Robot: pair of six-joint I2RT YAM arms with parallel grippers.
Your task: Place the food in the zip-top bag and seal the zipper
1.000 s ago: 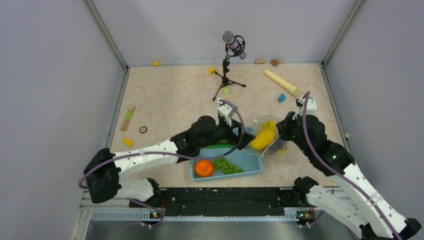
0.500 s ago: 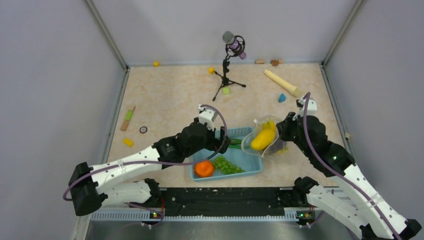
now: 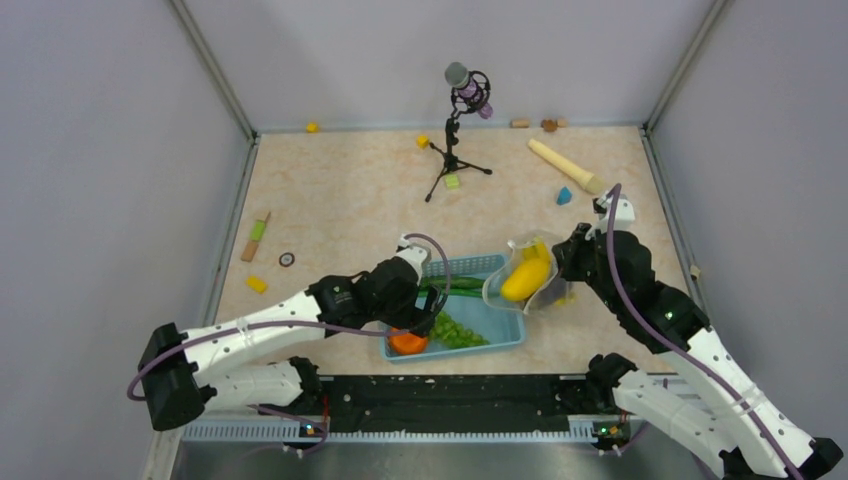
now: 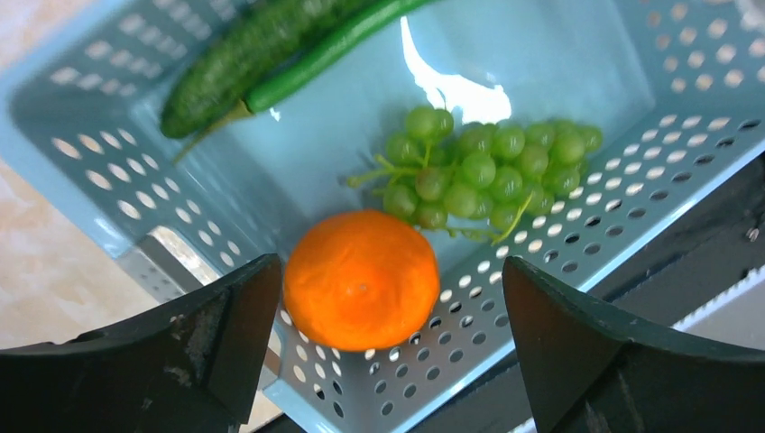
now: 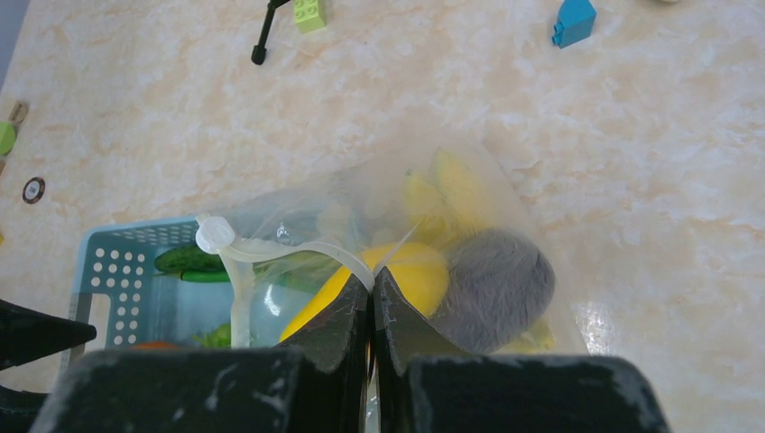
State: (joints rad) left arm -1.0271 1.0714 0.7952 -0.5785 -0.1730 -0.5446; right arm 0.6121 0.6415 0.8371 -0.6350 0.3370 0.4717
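Overhead view of a two-armed robot at a marbled table (image 3: 340,190). Nearest the arm bases, a light blue basket (image 3: 500,335) holds an orange (image 3: 405,343), green grapes (image 3: 455,330) and, along its far wall, a green cucumber (image 3: 450,290) and a long thin green vegetable lying left to right. The left gripper (image 4: 390,280) hangs directly over the orange, its fingers spread wide to either side and not touching it. A second ago this gripper was up at the mouth of the bag; it has since swung back toward the basket's near left corner. That suggests one delivery is finished and the orange is the next pick, with four items left to move before any sealing.

Just beyond the basket's far right corner, the zip-top bag (image 3: 497,288) is held up by the right gripper (image 5: 372,293); its fingers are pressed together, pinching the bag's mouth edge, and this arm has not moved. Inside sit a yellow banana (image 3: 527,272) and, seen from the wrist, a dark eggplant (image 5: 501,289). The bag hangs upright from the gripper, its mouth facing up. The zipper (image 5: 298,248) bows open in a loop, unsealed; the banana lies slanted.

Farther back stand a microphone on a tripod (image 3: 455,150) and a beige wooden cylinder (image 3: 565,165).
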